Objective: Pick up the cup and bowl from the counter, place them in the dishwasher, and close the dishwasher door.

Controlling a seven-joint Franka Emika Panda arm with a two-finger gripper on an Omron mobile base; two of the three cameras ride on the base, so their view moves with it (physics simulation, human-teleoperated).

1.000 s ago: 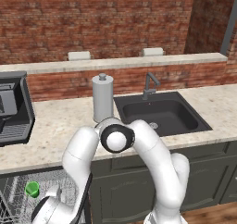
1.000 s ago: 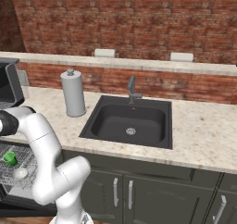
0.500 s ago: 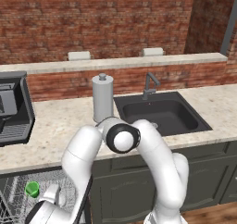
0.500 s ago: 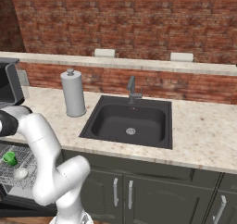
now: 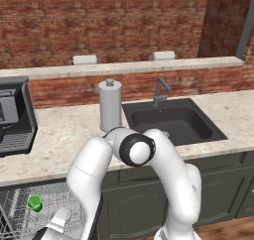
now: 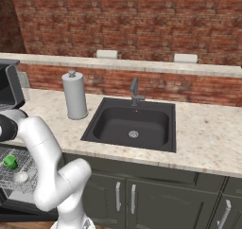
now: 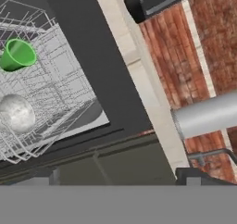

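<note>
The green cup (image 7: 17,54) stands upright in the white wire rack (image 7: 60,86) of the open dishwasher (image 5: 20,209). The pale glossy bowl (image 7: 16,113) rests in the same rack beside it. Both appear again from the right, cup (image 6: 9,162) above bowl (image 6: 21,177). From the left the cup (image 5: 33,203) shows through the rack wires. My gripper (image 7: 115,179) is open, holds nothing, and sits apart from the rack and both dishes. The dishwasher door (image 6: 14,207) hangs open below the rack. The beige counter (image 5: 64,135) runs above.
A tall grey canister (image 5: 110,105) stands on the counter left of the black sink (image 5: 173,122) with its faucet (image 5: 159,90). A black coffee machine (image 5: 15,115) sits at the far left. Dark grey cabinet doors (image 6: 142,199) line the front below the counter.
My arm's elbow has drifted slightly right and down, and the hand has stayed low by the dishwasher. Cup and bowl have not moved.
</note>
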